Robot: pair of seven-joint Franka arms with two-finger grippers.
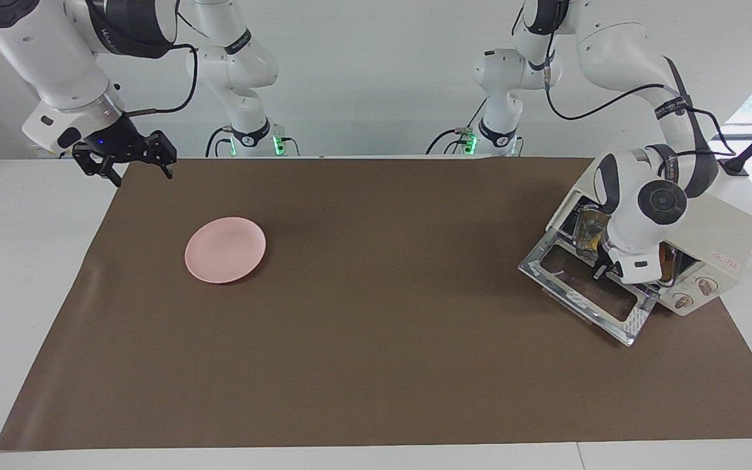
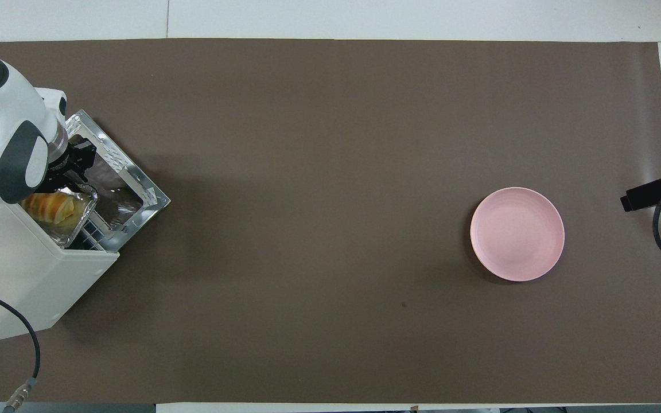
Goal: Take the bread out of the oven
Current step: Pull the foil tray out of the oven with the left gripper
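Observation:
The cream-white oven (image 1: pixel 722 235) stands at the left arm's end of the table, its glass door (image 1: pixel 585 290) dropped open. The golden bread (image 2: pixel 55 206) lies in a silver foil tray (image 2: pixel 86 215) that sticks partly out of the oven mouth over the door. The bread also shows dimly in the facing view (image 1: pixel 586 228), mostly hidden by the arm. My left gripper (image 2: pixel 75 166) is low at the oven mouth, right at the tray's rim and beside the bread; its black fingers show in the overhead view. My right gripper (image 1: pixel 138 166) is open and empty, waiting above the table's edge at the right arm's end.
A pink plate (image 1: pixel 224 250) lies empty on the brown mat (image 1: pixel 376 339) toward the right arm's end. The oven's cable (image 2: pixel 26 338) runs off the table beside the oven. The oven also shows in the overhead view (image 2: pixel 32 269).

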